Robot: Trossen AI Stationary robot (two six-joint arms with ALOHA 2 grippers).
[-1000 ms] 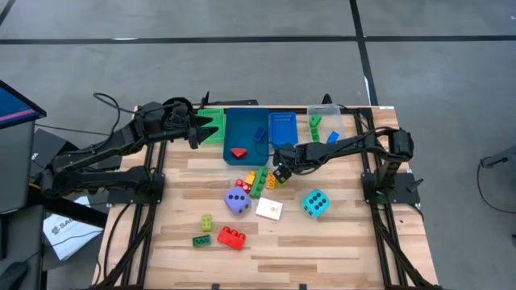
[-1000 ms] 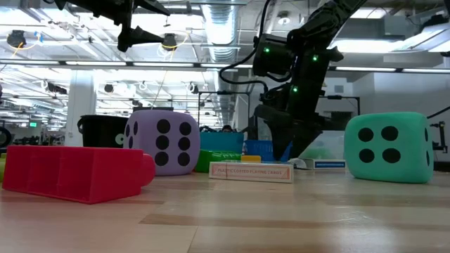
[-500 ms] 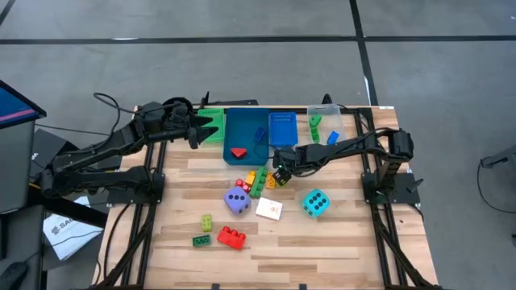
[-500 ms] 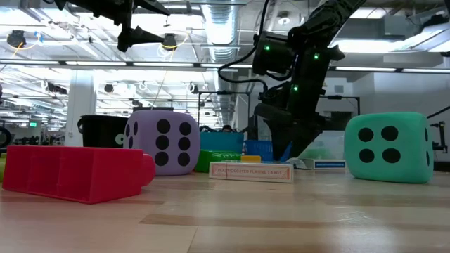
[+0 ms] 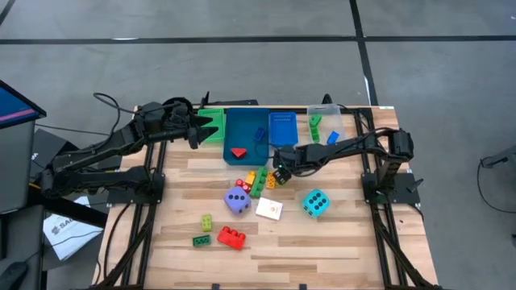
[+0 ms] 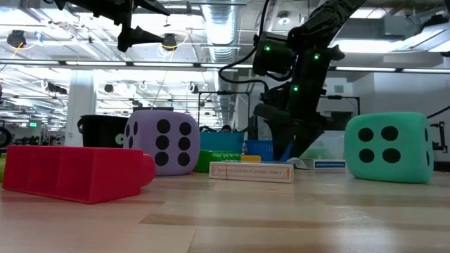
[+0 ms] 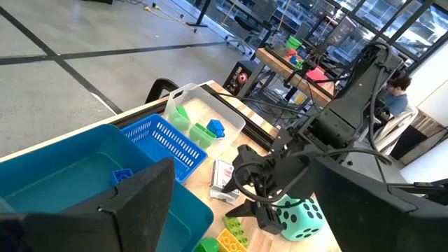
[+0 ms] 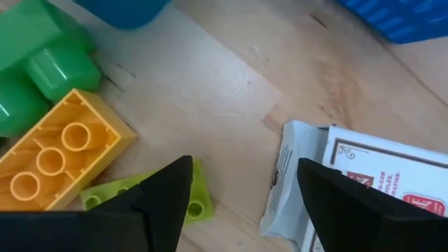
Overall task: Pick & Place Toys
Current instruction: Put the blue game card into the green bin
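right gripper (image 5: 280, 172) hangs low with fingers apart and empty, straddling bare wood between a yellow brick (image 8: 56, 154) and a white card box (image 8: 350, 185); the brick's long axis runs slantwise. left gripper (image 5: 196, 133) waits open over the trays, well apart.

Grey concrete floor (image 5: 242, 24) with dark seams, bright ceiling lights (image 6: 211, 17), pale wooden surface (image 5: 322, 242).

Wooden surface (image 5: 322, 242); blue tray (image 5: 246, 133), blue basket (image 5: 283, 127), green tray (image 5: 214, 122), clear tray (image 5: 326, 117) line its far edge; black cup (image 6: 102, 131) behind.
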